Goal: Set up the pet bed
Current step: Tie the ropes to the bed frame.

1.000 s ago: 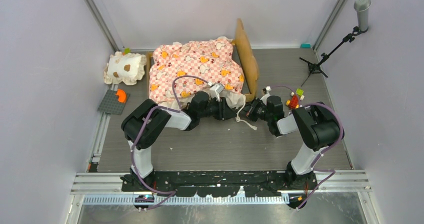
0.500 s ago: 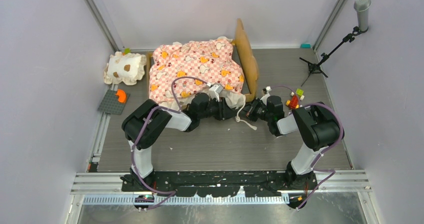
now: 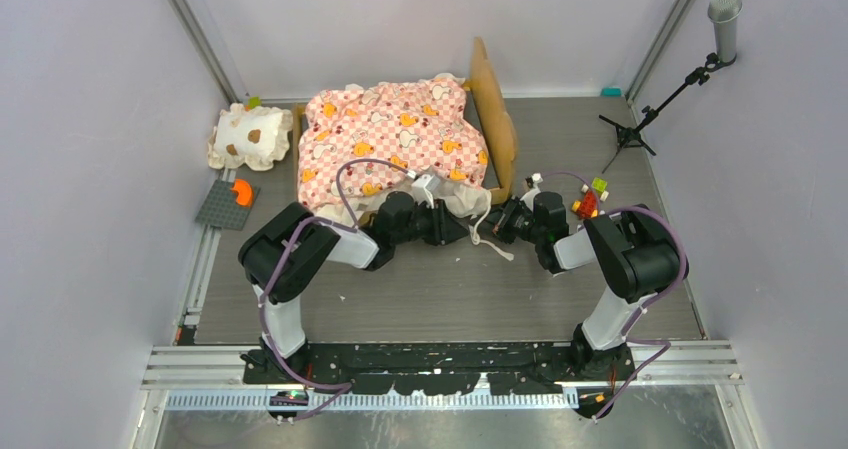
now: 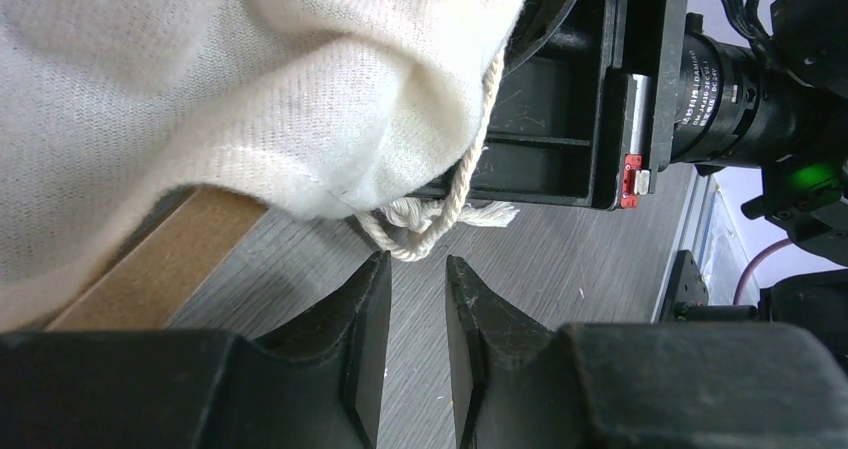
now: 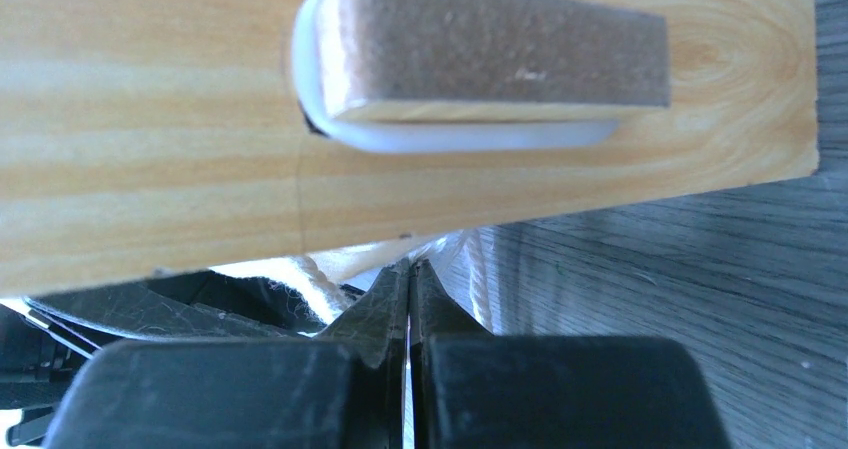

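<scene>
Change noted: the left arm's elbow and wrist sit slightly further left than a second ago, and the left gripper [image 4: 417, 269] has drawn back a little from the bed's near right corner. The right arm and the pet bed have not moved.

Left gripper: jaws parallel with a narrow gap, nothing between them; the looped cream cord [image 4: 440, 224] lies just past the tips. Right gripper [image 5: 410, 269]: fingers pressed together, low against the bed's wooden side [image 5: 150, 169]. Whether they nip the cord cannot be told.

Count: two arms, one pet bed [image 3: 390, 129], one pillow [image 3: 250, 137].

The bed stands mid-table, beyond both grippers, headboard [image 3: 495, 119] to the right. The pink checkered mattress lies rumpled over the frame, its cream ruffle [image 4: 250, 79] spilling over the near edge.

The spotted pillow lies apart at far left, with a grey plate [image 3: 228, 205] carrying an orange piece nearer. A microphone stand [image 3: 660, 99] stands far right.
</scene>
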Motion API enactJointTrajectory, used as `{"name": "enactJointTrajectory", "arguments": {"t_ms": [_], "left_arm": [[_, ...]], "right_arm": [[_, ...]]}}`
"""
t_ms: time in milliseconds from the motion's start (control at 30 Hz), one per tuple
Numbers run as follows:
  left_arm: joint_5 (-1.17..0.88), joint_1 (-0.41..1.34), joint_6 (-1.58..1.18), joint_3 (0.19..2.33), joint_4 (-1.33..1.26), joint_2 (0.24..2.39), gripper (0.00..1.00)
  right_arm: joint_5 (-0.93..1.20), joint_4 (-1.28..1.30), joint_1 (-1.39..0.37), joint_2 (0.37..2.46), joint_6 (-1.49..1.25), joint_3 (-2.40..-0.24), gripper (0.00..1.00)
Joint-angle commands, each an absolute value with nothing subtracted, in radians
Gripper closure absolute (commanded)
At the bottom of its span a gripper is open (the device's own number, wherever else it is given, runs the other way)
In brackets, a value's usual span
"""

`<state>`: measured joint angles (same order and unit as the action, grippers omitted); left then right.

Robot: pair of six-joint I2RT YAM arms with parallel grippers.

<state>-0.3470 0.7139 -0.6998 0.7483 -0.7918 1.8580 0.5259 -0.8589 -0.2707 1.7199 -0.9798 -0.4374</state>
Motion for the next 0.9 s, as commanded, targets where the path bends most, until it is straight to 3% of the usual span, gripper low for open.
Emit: {"name": "enactJointTrajectory", "arguments": {"t_ms": [0, 867], "left_arm": [[-0.273, 0.726, -0.710, 0.752, -0.763, 1.859, 0.70], [-0.035, 0.789, -0.779, 0.802, -0.797, 1.922, 0.68]], "right_arm": [[0.531, -0.887, -0.265, 1.695, -0.979, -0.436, 0.99], [0.555, -0.989, -0.264, 1.740, -1.076, -0.428, 0.99]]}}
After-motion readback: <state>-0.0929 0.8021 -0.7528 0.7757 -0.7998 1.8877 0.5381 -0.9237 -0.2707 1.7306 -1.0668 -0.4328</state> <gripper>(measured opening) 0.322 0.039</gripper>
